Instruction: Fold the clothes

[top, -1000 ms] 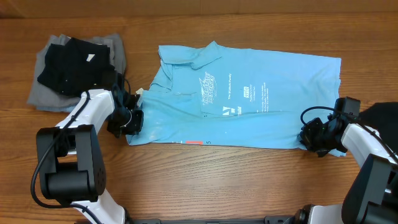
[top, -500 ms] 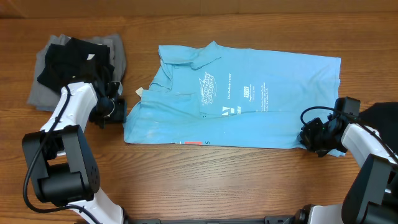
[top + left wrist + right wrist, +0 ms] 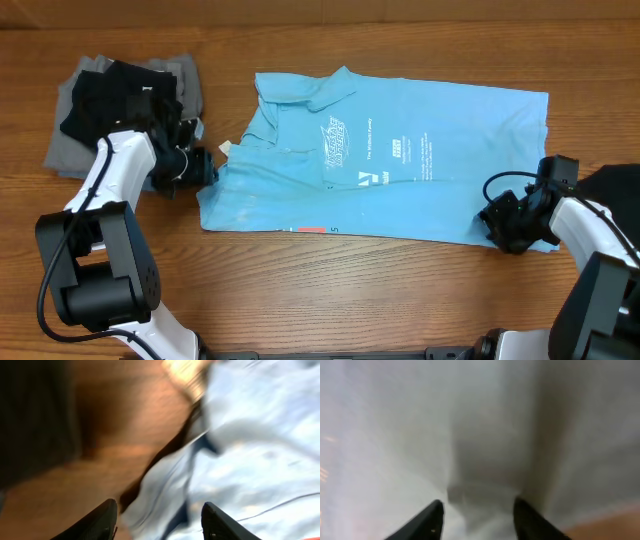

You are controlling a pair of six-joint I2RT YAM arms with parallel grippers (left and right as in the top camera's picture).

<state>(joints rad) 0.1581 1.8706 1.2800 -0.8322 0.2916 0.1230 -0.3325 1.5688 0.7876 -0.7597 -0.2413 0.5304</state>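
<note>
Wooden table (image 3: pixel 350 290), blue shirt (image 3: pixel 400 150) flat; wrist views blurred, jaws apart on left gripper (image 3: pixel 160 515) and right gripper (image 3: pixel 478 510), grasp unclear.

Noted: the shirt (image 3: pixel 400 180) is light sky-blue with white and dark printed lettering and a small red tag (image 3: pixel 312 230). One black garment (image 3: pixel 110 100), one grey garment (image 3: pixel 65 155). The bench (image 3: pixel 350 290) is brown, wood-grained.

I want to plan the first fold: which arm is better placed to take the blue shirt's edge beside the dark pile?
Left. The left arm has its jaws open right at that edge of the blue shirt; the right arm is at the opposite hem corner.
</note>
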